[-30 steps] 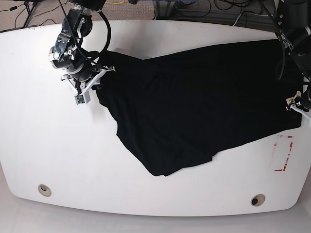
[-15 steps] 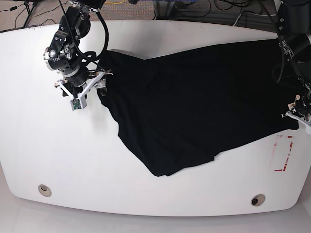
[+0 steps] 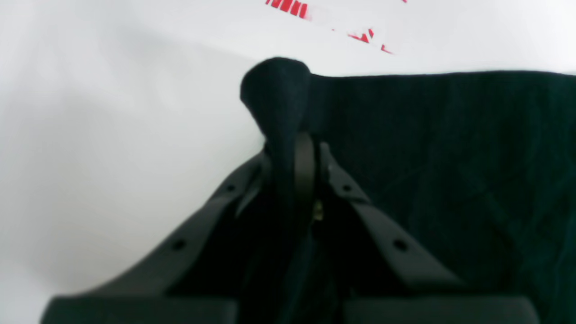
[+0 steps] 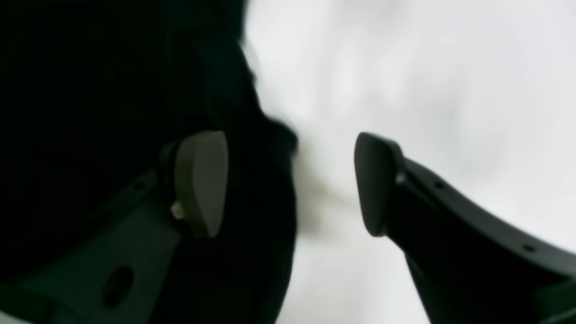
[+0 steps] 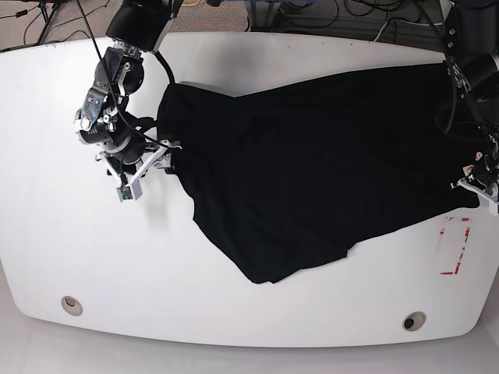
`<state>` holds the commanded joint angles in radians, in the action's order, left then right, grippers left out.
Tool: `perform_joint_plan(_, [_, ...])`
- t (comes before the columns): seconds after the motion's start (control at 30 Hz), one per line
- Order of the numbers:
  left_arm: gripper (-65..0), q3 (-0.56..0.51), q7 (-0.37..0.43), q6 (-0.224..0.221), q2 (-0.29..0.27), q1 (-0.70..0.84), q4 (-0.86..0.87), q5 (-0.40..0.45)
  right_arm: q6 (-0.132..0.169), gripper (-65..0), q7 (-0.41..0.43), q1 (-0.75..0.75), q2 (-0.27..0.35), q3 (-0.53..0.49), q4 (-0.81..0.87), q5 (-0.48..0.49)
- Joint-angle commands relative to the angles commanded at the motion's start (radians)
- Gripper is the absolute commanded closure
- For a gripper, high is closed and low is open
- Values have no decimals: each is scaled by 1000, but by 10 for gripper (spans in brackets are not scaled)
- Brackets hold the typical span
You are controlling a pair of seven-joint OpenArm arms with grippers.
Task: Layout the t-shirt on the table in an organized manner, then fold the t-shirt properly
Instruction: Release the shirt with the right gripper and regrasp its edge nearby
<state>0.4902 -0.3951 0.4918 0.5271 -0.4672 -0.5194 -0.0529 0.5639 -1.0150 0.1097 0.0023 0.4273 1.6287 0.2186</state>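
The black t-shirt lies spread and slanted across the white table, with no print showing. My left gripper is at the shirt's right corner. In the left wrist view that gripper is shut on a bunched corner of the t-shirt. At the shirt's left edge my right gripper is open. In the right wrist view this gripper straddles the edge of the t-shirt: one finger is over cloth and the other over bare table.
A red tape rectangle sits just in front of the shirt's right corner, and its red tape shows in the left wrist view too. Two grommet holes lie near the front edge. Cables hang behind the table.
My right gripper has slid forward along the shirt's left edge, and that edge now sits slightly further right. My left gripper has shifted slightly forward with the corner still held.
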Motion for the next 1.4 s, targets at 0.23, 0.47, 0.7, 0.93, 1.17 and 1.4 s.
perform_joint_plan(0.23, [0, -2, 0, 0, 0, 17, 0, 2, 9, -423, -75, -15, 2, -2, 61, 5])
perform_joint_plan(0.47, [-172, -2, -2, -2, 0, 18, 0, 2, 126, -423, -152, -124, -3, -124, 250, 91])
perform_joint_plan(0.7, [-478, 3, -2, -5, 2, 14, -9, -3, 134, -423, -75, -209, 11, -322, 321, 109])
perform_joint_plan(0.93, [-458, 17, -77, 0, 9, 46, -190, -5, 134, -422, 26, -282, 100, -491, 342, 109])
perform_joint_plan(1.17, [-460, 109, -164, 64, 18, 127, -456, -5, 134, -422, 155, -350, 170, -614, 342, 23])
perform_joint_plan(1.4, [-458, 153, -233, 97, 18, 187, -605, -5, 134, -422, 244, -388, 170, -649, 341, -130])
